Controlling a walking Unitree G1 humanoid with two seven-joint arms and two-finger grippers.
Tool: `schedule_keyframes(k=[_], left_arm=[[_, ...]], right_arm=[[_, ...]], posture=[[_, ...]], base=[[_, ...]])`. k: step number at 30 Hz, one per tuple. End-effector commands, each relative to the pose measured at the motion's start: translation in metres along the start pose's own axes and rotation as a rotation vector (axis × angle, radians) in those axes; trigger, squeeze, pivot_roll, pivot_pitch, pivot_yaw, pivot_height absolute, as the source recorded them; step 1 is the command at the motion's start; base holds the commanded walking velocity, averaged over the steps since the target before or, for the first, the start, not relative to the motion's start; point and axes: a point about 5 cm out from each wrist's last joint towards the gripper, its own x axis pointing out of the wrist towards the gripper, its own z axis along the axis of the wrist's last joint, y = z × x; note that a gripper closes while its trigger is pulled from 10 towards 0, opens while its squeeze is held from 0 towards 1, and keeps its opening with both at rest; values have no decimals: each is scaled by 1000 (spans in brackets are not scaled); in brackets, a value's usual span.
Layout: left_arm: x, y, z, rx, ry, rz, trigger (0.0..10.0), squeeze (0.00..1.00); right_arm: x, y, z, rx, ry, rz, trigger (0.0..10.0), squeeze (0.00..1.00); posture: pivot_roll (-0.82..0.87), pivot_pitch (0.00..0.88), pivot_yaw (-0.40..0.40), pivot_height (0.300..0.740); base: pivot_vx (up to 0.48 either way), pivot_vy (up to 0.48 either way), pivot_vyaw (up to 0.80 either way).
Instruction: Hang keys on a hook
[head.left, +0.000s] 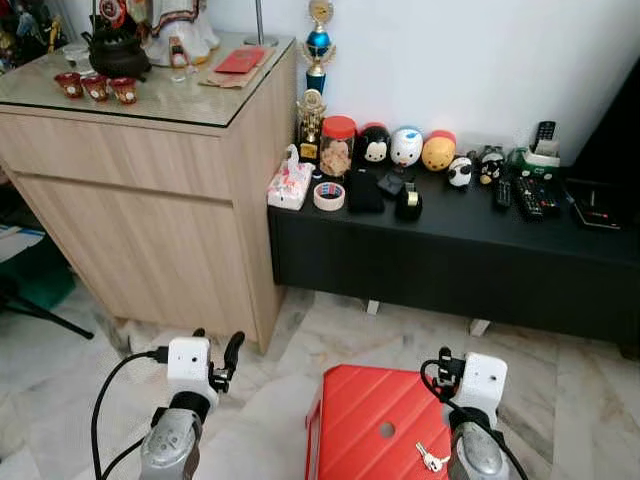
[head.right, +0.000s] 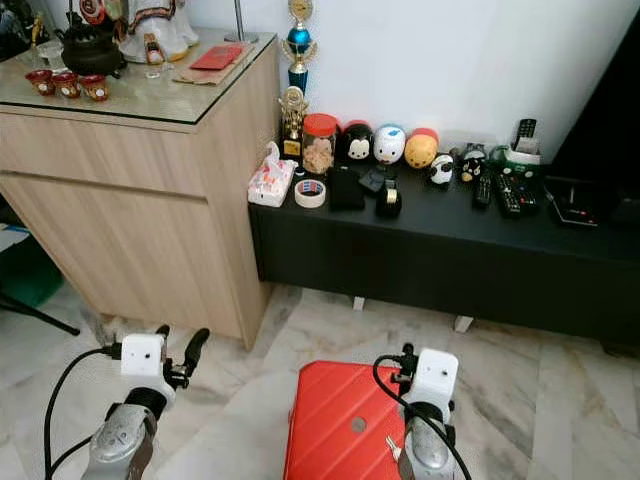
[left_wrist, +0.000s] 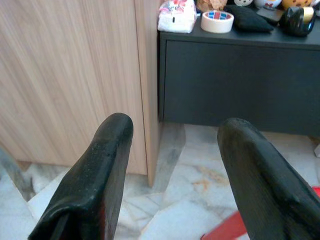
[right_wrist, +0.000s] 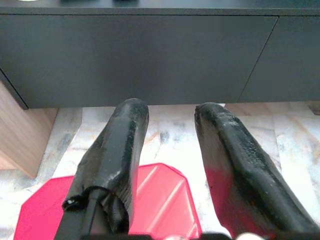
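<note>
From the left eye, the keys (head.left: 432, 459) lay on the red stool (head.left: 370, 420) near its right edge, just beside the right gripper (head.left: 442, 362), which hovered over the stool with nothing in it; the left gripper (head.left: 218, 352) hung apart over the marble floor (head.left: 290, 340) in front of the wooden cabinet (head.left: 150, 230). No hook could be made out anywhere along the wall or cabinet. The right eye gave the same layout, with the low black bench (head.right: 440, 240) carrying a roll of tape (head.right: 310, 193), a tissue pack (head.right: 271, 182) and round toy figures; any print on them was too small to read. The left wrist view showed that gripper's two black fingers (left_wrist: 95, 185) spread wide and empty, aimed at the cabinet's corner. The right wrist view showed its fingers (right_wrist: 120, 150) parted as well, gripping nothing, with the stool below. The risk, as I judged it, was that the small flat keys sat so close to the stool's edge that a poorly aimed pinch could nudge them onto the floor; and with no hook in sight, the robot would have to search while carrying them.
</note>
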Motion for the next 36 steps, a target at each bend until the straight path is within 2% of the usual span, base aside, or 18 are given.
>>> schedule_keyframes(k=[1, 9, 22, 31, 36], left_arm=[[-3, 1, -3, 1, 20, 1, 10000, 0], [-3, -1, -3, 0, 28, 0, 10000, 0], [0, -5, -2, -2, 38, -28, 10000, 0], [2, -10, -2, -10, 46, -45, 10000, 0], [3, -10, -1, -9, 43, -50, 10000, 0]], right_arm=[[0, -1, -2, 7, 9, -1, 10000, 0], [2, -1, -4, 15, 46, -7, 10000, 0], [4, 11, -17, 42, 192, 88, 10000, 0], [10, 13, -11, 18, 180, 119, 10000, 0], [9, 13, -12, -1, 183, 132, 10000, 0]], posture=[[0, 0, -57, 642], [1, 0, -58, 642], [2, 1, -49, 642], [2, 4, -48, 642], [2, 7, -48, 642]], base=[[0, 0, 0], [0, 0, 0], [0, 0, 0], [0, 0, 0], [163, 0, 779]])
